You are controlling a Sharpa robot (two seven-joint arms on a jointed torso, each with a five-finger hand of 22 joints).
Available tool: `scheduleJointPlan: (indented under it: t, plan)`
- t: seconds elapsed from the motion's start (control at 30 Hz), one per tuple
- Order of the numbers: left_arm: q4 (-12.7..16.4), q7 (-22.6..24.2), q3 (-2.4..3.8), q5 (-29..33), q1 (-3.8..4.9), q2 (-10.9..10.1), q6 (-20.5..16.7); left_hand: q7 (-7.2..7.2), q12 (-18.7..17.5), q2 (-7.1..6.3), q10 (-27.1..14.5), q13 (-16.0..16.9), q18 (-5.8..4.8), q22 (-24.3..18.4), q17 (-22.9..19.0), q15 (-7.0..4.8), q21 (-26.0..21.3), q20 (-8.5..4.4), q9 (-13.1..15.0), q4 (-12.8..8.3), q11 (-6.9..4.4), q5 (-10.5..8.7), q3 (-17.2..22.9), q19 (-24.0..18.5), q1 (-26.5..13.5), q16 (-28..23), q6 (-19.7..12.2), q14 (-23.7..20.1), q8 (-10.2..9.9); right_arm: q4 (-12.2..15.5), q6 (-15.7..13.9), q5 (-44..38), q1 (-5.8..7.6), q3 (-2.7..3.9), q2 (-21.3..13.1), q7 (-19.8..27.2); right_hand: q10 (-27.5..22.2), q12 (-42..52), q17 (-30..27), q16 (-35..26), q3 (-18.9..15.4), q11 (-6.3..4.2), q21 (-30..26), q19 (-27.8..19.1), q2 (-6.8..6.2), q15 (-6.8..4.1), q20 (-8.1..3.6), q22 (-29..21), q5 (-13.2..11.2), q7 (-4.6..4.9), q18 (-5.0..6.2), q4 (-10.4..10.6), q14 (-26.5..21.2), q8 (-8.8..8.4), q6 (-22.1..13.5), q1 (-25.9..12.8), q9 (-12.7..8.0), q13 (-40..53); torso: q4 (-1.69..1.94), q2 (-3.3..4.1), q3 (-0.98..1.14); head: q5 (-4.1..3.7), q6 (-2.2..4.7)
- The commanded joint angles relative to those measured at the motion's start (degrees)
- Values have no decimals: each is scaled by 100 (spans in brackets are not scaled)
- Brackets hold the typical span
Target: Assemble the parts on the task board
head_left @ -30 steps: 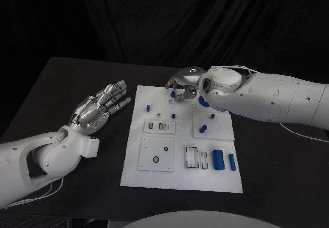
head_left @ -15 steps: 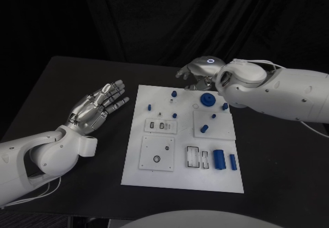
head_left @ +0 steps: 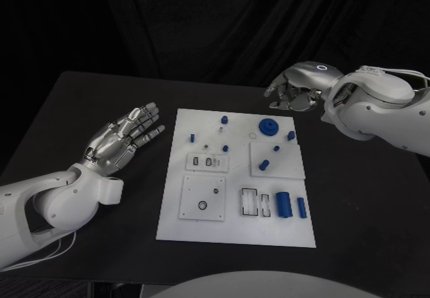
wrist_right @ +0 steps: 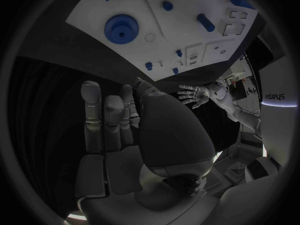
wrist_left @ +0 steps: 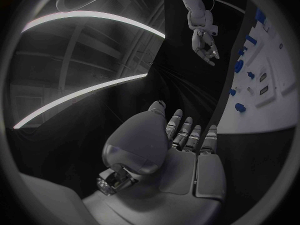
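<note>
The right hand [head_left: 296,87] hangs beyond the far right corner of the task board [head_left: 235,233], over bare black table [head_left: 358,205], its fingers curled loosely downward and holding nothing; in the right wrist view the fingers [wrist_right: 94,115] stand side by side with nothing between them and the palm. The left hand [head_left: 121,138] lies off the board's left edge, palm facing sideways, fingers spread and pointing toward the far side, empty as well.

The board sits between the two hands, touched by neither. Nearest the right hand, at the board's far right, are a blue gear [head_left: 269,126] and a small blue piece [head_left: 290,135] just beside it. A blue peg [head_left: 225,120] stands near the far edge, with another [head_left: 191,137] toward the left edge, the closest part to the left hand's fingertips. Mid-board, a short blue peg [head_left: 225,148] stands by a slotted plate, and two more blue pieces [head_left: 265,165] sit on the raised square panel on the right. Toward the near right, a blue cylinder [head_left: 283,204] and a slimmer blue bar [head_left: 302,208] lie side by side next to a white frame; whether they rest in recesses or loose on the surface is hard to tell.

Open table runs along the board's left and right sides and past its near edge.
</note>
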Motion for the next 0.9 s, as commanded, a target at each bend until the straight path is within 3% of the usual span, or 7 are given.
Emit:
scheduleJointPlan:
  t: [0.03, 0.07, 0.13, 0.23, 0.4, 0.57, 0.9]
  plan:
    - [7, 336, 0, -18, 10, 15, 20, 13, 28, 2, -5, 6, 99, 7, 8, 42, 35, 42, 4, 2, 35, 15, 27, 6, 33, 30, 10, 8, -10, 32, 79, 167, -82, -7, -94, -164, 1050, 1581, 1531, 1099, -108, -33, 696, 376, -37, 39, -4, 739, -63, 2, -142, 40, 547, -59, 33, -134, -25, 2018, -1, -1, -4, -7, -16]
    - [5, 336, -2, -18, 10, 18, 22, 14, 34, 8, -2, 7, 99, 8, 9, 45, 37, 45, 6, -4, 39, 21, 36, 8, 40, 36, 17, 12, -8, 25, 90, 133, -114, -9, -126, -228, 2168, 2498, 2620, 1825, -277, 21, 1526, 830, 44, 62, -1, 1560, -223, -37, -310, 209, 1175, -104, 24, -415, -39, 3434, -4, 2, -9, -11, -18]
    - [0, 335, -4, -18, 10, 20, 25, 14, 34, 8, -2, 7, 99, 8, 9, 45, 37, 45, 6, -4, 39, 21, 36, 8, 40, 36, 17, 12, -8, 0, 101, 25, -161, -11, -155, -333, 3146, 2933, 2751, 1902, -484, 32, 2170, 1256, -32, 60, 59, 2184, -380, 17, -466, 302, 1275, -162, -26, -605, -56, 4338, -4, 2, -8, -13, -20]
    - [-8, 334, -7, -18, 10, 21, 28, 16, 39, 10, 1, 7, 99, 8, 10, 48, 38, 47, 5, -6, 42, 23, 40, 9, 43, 40, 15, 14, -8, -48, 115, -202, -227, -13, -166, -478, 3146, 2933, 2751, 1902, -616, 15, 2478, 1480, -67, 46, 58, 2486, -503, 13, -525, 380, 1275, -184, -52, -847, -66, 4338, -5, 3, -8, -19, -27]
    - [-19, 328, -11, -18, 9, 26, 37, 16, 42, 10, 2, 8, 99, 9, 11, 51, 39, 50, 5, -10, 46, 26, 44, 11, 47, 43, 15, 16, -8, -118, 217, -444, -329, -15, -136, -623, 3146, 2933, 2751, 1902, -595, 16, 2880, 1915, -56, 32, 53, 2834, -397, 35, -645, 366, 1275, -187, -56, -911, -80, 4338, -1, 1, -8, -18, -45]
    - [-12, 331, -12, -18, 9, 18, 42, 19, 44, 12, 4, 8, 99, 8, 12, 56, 38, 53, 5, -14, 50, 30, 49, 10, 51, 48, 16, 19, -8, -169, 294, -510, -411, -15, -80, -660, 3146, 2933, 2751, 1902, -527, 4, 2894, 1924, -3, 23, 45, 2860, -45, 21, -646, 287, 1275, -207, -123, -749, -110, 4338, -1, 2, -8, -33, -76]
    - [-14, 320, -12, -18, 9, 12, 50, 20, 52, 11, 8, 9, 99, 10, 14, 62, 42, 57, 5, -17, 55, 31, 52, 15, 54, 55, 13, 24, -8, -296, 464, -540, -500, -15, 46, -696, 3146, 2933, 2751, 1902, -527, 10, 2872, 1898, -17, 22, 44, 2848, -70, 37, -638, 251, 1275, -219, -170, -702, -130, 4338, -3, 0, -15, -43, -60]
